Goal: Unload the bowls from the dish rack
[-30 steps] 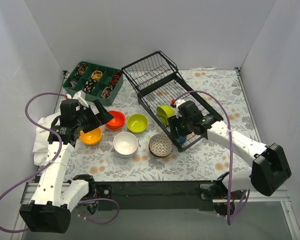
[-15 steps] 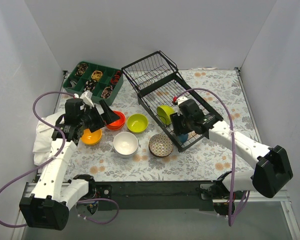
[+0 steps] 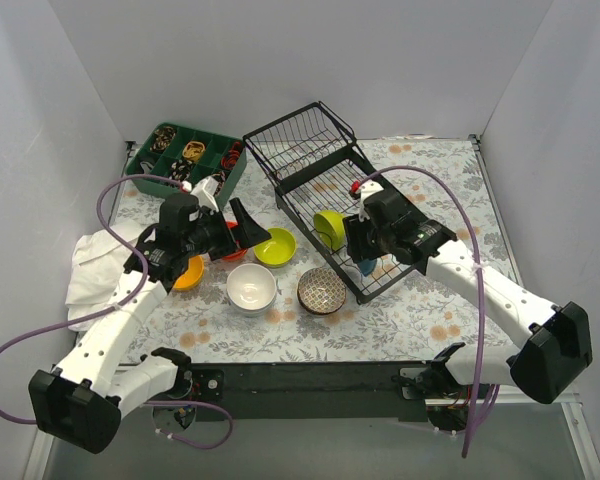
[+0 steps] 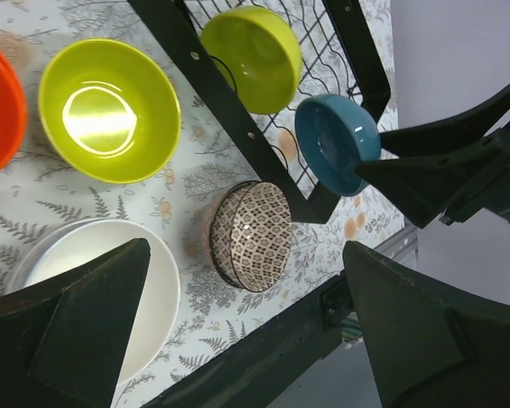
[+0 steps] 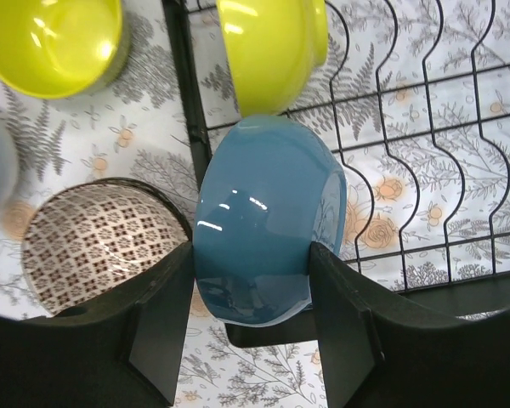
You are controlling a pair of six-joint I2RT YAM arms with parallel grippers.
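Note:
The black wire dish rack (image 3: 315, 175) lies at the back middle. A lime-green bowl (image 3: 330, 228) stands on edge inside it and shows in the right wrist view (image 5: 272, 47). My right gripper (image 3: 365, 255) is shut on a blue bowl (image 5: 259, 221) at the rack's near corner, one finger on each side (image 5: 253, 263). My left gripper (image 3: 248, 228) is open and empty over the red bowl (image 3: 232, 250) and yellow-green bowl (image 3: 275, 247); its fingers (image 4: 85, 331) stand wide apart. The orange (image 3: 187, 273), white (image 3: 251, 287) and patterned (image 3: 322, 290) bowls sit on the table.
A green compartment tray (image 3: 185, 160) with small items stands at the back left. A white cloth (image 3: 92, 265) lies at the left edge. The rack's raised basket section (image 3: 300, 140) is behind. The patterned bowl (image 5: 102, 246) lies close beside the held blue bowl.
My left arm has swung right, from over the orange bowl to over the red and yellow-green bowls. My right gripper with the blue bowl has shifted slightly back.

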